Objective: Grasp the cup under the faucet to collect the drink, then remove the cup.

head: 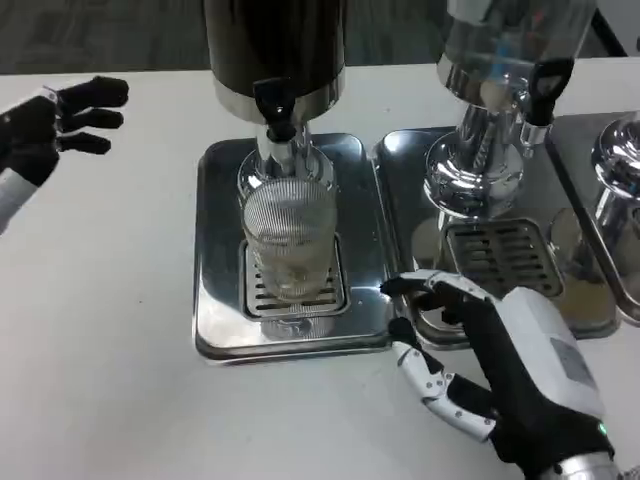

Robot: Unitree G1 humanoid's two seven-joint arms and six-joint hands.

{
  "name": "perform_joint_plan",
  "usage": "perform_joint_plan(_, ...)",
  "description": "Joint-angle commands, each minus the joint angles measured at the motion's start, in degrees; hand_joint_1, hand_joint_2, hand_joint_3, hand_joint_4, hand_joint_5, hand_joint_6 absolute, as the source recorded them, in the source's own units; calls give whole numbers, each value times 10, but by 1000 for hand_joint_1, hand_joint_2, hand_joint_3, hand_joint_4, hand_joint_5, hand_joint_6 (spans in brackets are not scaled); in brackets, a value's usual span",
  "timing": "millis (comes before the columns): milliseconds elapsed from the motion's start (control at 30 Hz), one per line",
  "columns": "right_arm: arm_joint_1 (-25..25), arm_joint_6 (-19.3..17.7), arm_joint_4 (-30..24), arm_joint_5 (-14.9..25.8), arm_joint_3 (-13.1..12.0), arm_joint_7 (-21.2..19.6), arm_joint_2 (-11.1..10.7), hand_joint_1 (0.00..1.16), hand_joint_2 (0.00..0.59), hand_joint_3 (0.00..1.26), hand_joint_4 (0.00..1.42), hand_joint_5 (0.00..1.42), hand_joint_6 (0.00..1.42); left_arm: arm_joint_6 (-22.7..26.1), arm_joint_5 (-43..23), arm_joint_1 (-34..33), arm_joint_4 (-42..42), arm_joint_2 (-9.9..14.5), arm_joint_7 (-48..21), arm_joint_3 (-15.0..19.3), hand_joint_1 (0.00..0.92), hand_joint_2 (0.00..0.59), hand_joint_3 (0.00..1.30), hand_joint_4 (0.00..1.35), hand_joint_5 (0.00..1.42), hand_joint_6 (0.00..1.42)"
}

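Ribbed glass cup [291,240] upright on the slotted grate of the left drip tray [215,300], directly under the black faucet [275,105] of the dark dispenser [275,45]; right hand [490,360] just beside the tray's right edge, fingers spread, holding nothing, apart from cup; left hand [55,120] at the table's [110,330] far left, fingers apart, empty; bare table lies between it and tray.
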Motion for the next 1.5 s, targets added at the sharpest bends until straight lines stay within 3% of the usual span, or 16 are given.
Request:
perform_joint_plan(33, -24, -9, 19, -5, -1, -10, -4, 468, 442, 402, 280, 356, 397, 49, -43, -26, -10, -10, -88, 38, 0, 79, 290, 228, 244, 338)
perform_joint_plan(233, -44, -1, 32, -37, 5, -16, -9, 479, 454, 354, 261, 293, 281, 130, -75, -63, -7, -33, -180, 72, 0, 83, 304, 228, 243, 323)
perform_joint_plan(500, -53, 24, 36, -86, 12, -23, -6, 483, 456, 315, 201, 216, 221, 199, -76, -106, -7, -49, -238, 101, 0, 79, 311, 228, 251, 313)
perform_joint_plan(800, -54, 33, 49, -93, 21, -37, 8, 458, 462, 304, 187, 206, 197, 272, -74, -169, 30, -56, -289, 114, 0, 71, 335, 242, 269, 277)
perform_joint_plan(1067, -55, 35, 63, -92, 31, -54, 22, 400, 461, 304, 187, 195, 184, 355, -59, -254, 120, -55, -344, 109, 0, 67, 305, 197, 244, 233)
perform_joint_plan(1500, -59, 48, 67, -83, 34, -57, 32, 370, 470, 304, 189, 195, 177, 396, -17, -337, 179, -78, -382, 101, 0, 52, 293, 194, 231, 206)
